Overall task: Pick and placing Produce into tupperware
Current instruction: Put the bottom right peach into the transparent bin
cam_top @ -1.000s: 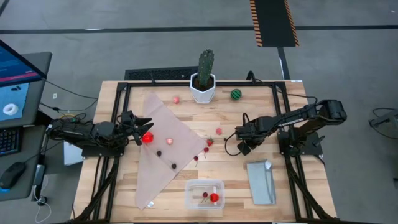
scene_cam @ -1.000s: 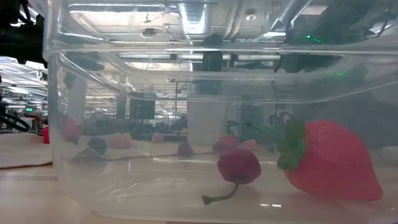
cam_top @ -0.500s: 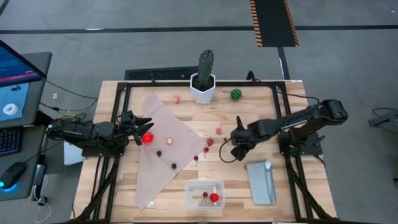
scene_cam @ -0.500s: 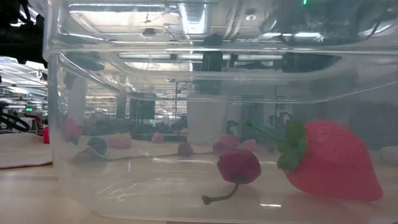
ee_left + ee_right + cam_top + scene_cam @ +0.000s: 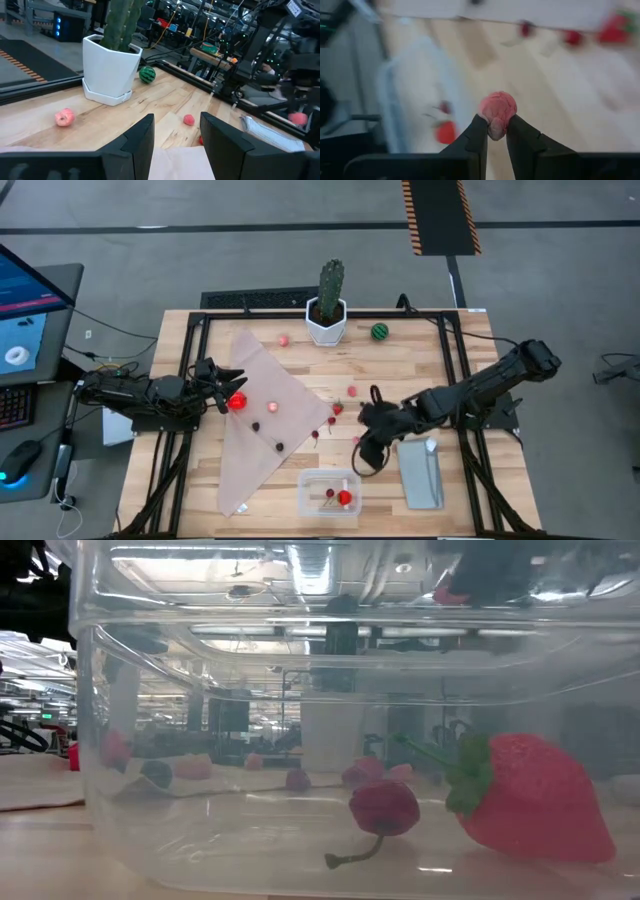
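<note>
The clear tupperware (image 5: 330,492) stands near the table's near edge with a red strawberry (image 5: 530,795) and a dark cherry (image 5: 385,808) lying in it. My right gripper (image 5: 362,442) hovers just beyond its far right corner, shut on a pink bit (image 5: 498,107). More produce lies on the beige cloth (image 5: 270,415) and the wood: a strawberry (image 5: 237,402), cherries, pink bits, and a green striped ball (image 5: 379,332). My left gripper (image 5: 228,385) waits open at the cloth's left edge, beside a round red fruit. My right gripper pinches the pink bit's lower half (image 5: 496,127) between its two fingertips (image 5: 479,131). The bit is lifted clear of the table and its rounded top stands out past the fingertips. In the low view it shows above the tub's rim (image 5: 452,595).
A cactus in a white pot (image 5: 328,308) stands at the far edge. The folded grey-blue cloth (image 5: 420,472) lies right of the tub, close under the right arm. A loose cable loops by the right gripper. Bare wood lies between the beige cloth and the grey-blue one.
My right arm has swung toward the table's near edge and a little left, carrying the pink bit from mid-table to the tub's far right corner. It comes into the low view above the tub. The left arm and the produce on the table have stayed put.
</note>
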